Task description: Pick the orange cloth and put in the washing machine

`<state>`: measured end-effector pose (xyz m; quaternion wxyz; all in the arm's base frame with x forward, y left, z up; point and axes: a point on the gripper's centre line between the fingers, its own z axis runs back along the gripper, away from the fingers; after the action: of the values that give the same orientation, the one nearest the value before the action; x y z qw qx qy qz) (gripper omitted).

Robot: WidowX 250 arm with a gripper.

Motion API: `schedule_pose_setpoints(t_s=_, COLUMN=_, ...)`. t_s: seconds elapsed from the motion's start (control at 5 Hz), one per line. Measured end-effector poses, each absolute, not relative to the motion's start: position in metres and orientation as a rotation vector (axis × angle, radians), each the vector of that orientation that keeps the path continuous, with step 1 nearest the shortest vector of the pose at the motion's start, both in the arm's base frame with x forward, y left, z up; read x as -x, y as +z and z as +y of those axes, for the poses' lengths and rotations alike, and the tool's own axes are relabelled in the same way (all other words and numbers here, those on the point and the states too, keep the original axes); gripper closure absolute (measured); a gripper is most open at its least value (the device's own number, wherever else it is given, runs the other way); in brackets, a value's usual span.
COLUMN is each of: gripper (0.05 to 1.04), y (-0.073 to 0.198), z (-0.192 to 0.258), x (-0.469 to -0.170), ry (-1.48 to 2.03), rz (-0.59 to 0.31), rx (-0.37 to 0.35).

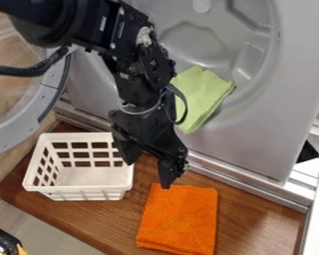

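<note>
Inspecting my black two-finger gripper point(147, 174), I find its fingers apart, nothing clamped, by the upper edge of the folded orange cloth point(179, 219). That cloth lies on the brown wooden board point(255, 216), beside the white plastic basket point(76, 189). Risk noted: a shallow or edge-only pinch may catch one layer, unfolding the cloth; low carriage may snag it on the grey washing machine point(292, 94).

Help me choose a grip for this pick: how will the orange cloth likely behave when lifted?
The orange cloth will probably be floppy and sag when pinched, since it looks like soft, fuzzy fabric. It may unfold as it rises, because its lower edge shows stacked layers. It seems unlikely to roll or tip, lying flat on the wooden board.
</note>
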<state>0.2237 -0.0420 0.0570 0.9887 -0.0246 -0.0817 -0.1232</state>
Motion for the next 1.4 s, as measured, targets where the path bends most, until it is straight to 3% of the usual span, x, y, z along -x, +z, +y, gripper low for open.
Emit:
schedule_pose_setpoints(t_s=0.4, gripper=0.083, y=0.035, z=-0.056, x=-0.218, ry=-0.307, rz=-0.092, rx=0.051)
schedule_pose_setpoints(t_s=0.8, gripper=0.083, y=0.017, z=-0.078, x=-0.226, ry=-0.358, rz=-0.143, rx=0.014)
schedule_pose_setpoints(t_s=1.4, gripper=0.083, y=-0.042, z=-0.076, x=-0.235, ry=-0.327, rz=-0.131, rx=0.022)
